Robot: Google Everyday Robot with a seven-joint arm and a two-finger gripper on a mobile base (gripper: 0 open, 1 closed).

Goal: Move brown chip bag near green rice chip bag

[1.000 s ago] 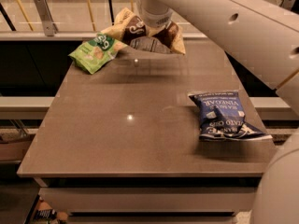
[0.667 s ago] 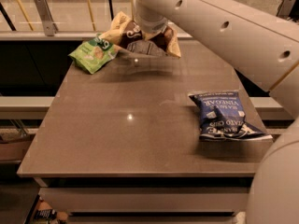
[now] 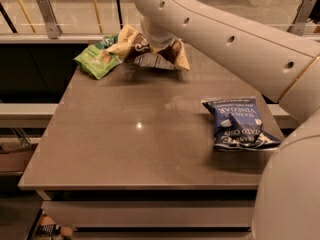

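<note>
Since a second ago the big crinkled brown chip bag with cream-yellow edges point(image 3: 150, 50) has come down lower and edged left, so its cream corner now overlaps the small light-green rice chip bag point(image 3: 96, 60) at the far left of the brown table point(image 3: 125, 149). The gripper point(image 3: 156, 45) sits right on top of the brown bag's middle, clamped onto it (mostly hidden by the white arm point(image 3: 235, 39)).
</note>
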